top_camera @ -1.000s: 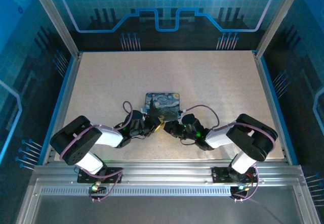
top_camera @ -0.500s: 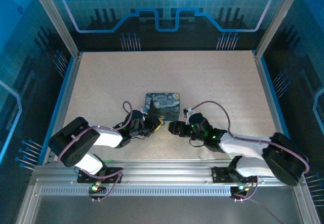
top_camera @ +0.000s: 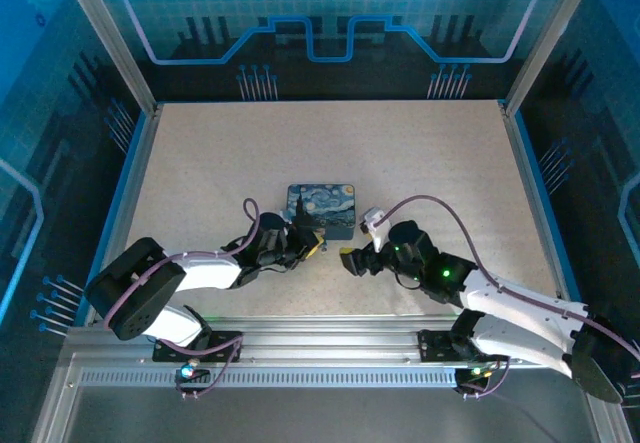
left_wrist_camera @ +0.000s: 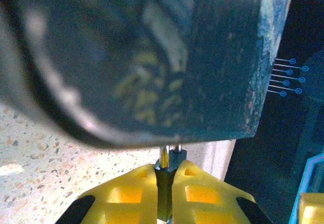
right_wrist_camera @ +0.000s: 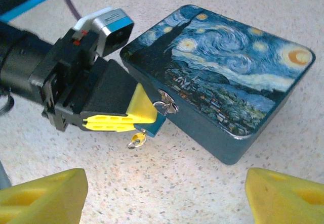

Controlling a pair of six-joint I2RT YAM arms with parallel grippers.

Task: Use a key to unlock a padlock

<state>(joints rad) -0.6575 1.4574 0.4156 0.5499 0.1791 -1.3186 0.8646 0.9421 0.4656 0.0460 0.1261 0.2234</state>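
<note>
A small blue padlock (right_wrist_camera: pixel 157 123) hangs by its silvery shackle (right_wrist_camera: pixel 164 104) from the hasp on the front of the starry-night box (right_wrist_camera: pixel 228 72). My left gripper (right_wrist_camera: pixel 144 114) is shut on the padlock's body, its yellow fingers (left_wrist_camera: pixel 126 193) pressed flat against both sides. A small key (right_wrist_camera: pixel 135 141) sticks out of the padlock's underside, held by nothing. My right gripper (right_wrist_camera: pixel 162 204) hovers a short way in front of it, open, with its yellow fingertips (right_wrist_camera: pixel 40 196) spread wide. From above, the left gripper (top_camera: pixel 305 246) and right gripper (top_camera: pixel 350 261) face each other just below the box (top_camera: pixel 322 209).
The speckled tabletop (top_camera: pixel 420 163) stretches behind and to both sides of the box. Blue rails (top_camera: pixel 535 203) edge the table. The left wrist camera block (right_wrist_camera: pixel 109 27) sits close to the box's corner.
The right gripper has drawn back to the right, away from the padlock, and its arm has swung low toward the right. The key stays in the lock. The left gripper keeps its hold.
</note>
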